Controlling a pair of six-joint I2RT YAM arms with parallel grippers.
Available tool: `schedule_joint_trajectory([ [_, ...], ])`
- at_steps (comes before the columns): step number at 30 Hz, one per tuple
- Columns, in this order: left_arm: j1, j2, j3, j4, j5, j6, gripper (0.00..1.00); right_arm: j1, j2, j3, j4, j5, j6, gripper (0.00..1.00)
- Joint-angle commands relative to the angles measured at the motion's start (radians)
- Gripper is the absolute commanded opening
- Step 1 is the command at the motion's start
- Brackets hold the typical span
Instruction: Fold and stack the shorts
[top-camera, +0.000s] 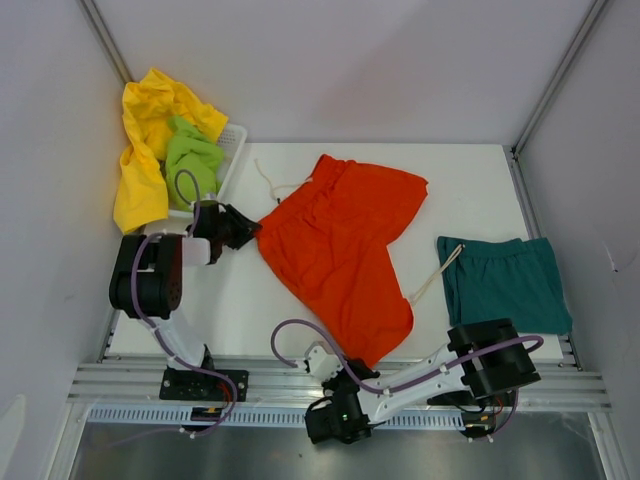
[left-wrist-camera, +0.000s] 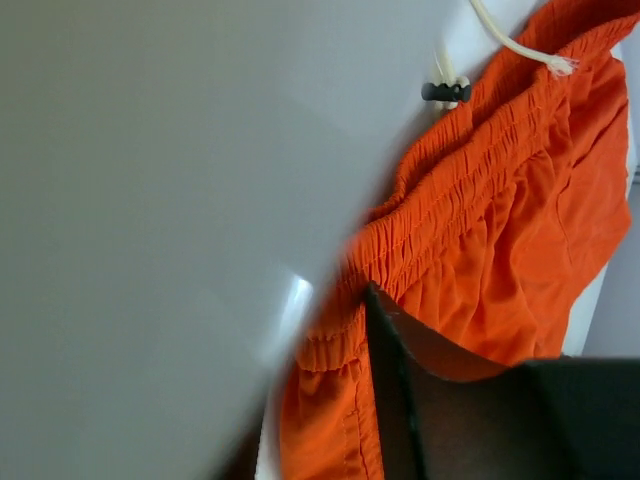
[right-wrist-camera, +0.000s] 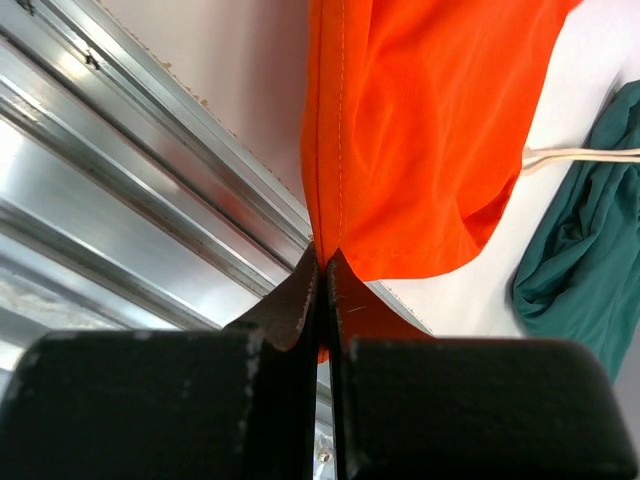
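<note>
Overhead view of a white table. Orange shorts lie spread at the centre of the frame, one leg reaching toward the lower edge. The right claw is pressed together, pinching that leg's hem. The left claw sits at the waist corner, centre left (whether it grips cannot be told). Teal shorts lie folded at the right. Yellow shorts and green shorts fill a white basket at upper left. The cloth looks light, limp and likely to sag, so the corners, the stitched hem or the elastic waistband seem the surest holds.
</note>
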Motion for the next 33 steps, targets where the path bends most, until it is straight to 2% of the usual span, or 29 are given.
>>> schedule_joint_trajectory([
  [1, -0.043, 0.011, -0.003, 0.006, -0.065, -0.022, 0.38, 0.021, -0.019, 0.047, -0.028, 0.043, 0.044, 0.00],
  [5, -0.060, 0.034, 0.036, -0.024, -0.072, -0.020, 0.31, 0.041, -0.044, 0.058, -0.035, 0.045, 0.030, 0.00],
  [6, -0.064, 0.040, 0.046, -0.021, -0.068, -0.022, 0.27, 0.045, -0.050, 0.060, -0.033, 0.044, 0.027, 0.00],
  [7, -0.066, 0.044, 0.054, -0.015, -0.065, -0.023, 0.16, 0.047, -0.061, 0.063, -0.036, 0.044, 0.024, 0.00],
  [9, -0.066, 0.048, 0.062, -0.020, -0.062, -0.017, 0.04, 0.056, -0.070, 0.075, -0.056, 0.046, 0.030, 0.00],
  [10, -0.064, 0.040, 0.068, -0.032, -0.067, -0.011, 0.00, 0.061, -0.073, 0.080, -0.064, 0.048, 0.033, 0.00],
  [15, -0.064, -0.112, 0.069, -0.187, -0.165, 0.064, 0.00, 0.081, -0.131, 0.103, -0.120, 0.046, 0.059, 0.00],
  [21, -0.063, -0.432, 0.109, -0.582, -0.366, 0.096, 0.00, 0.113, -0.219, 0.175, -0.154, -0.041, -0.018, 0.00],
  [26, -0.032, -0.619, 0.301, -0.956, -0.515, 0.108, 0.00, 0.180, -0.243, 0.343, -0.164, -0.144, -0.110, 0.00],
  [28, -0.001, -0.641, 0.379, -1.026, -0.503, 0.127, 0.00, 0.191, -0.234, 0.386, -0.162, -0.210, -0.142, 0.00],
  [29, 0.031, -0.646, 0.466, -1.063, -0.500, 0.125, 0.00, 0.194, -0.230, 0.418, -0.159, -0.231, -0.153, 0.00],
  [33, 0.071, -0.620, 0.632, -1.315, -0.533, 0.102, 0.00, 0.202, -0.231, 0.497, -0.140, -0.299, -0.211, 0.00],
])
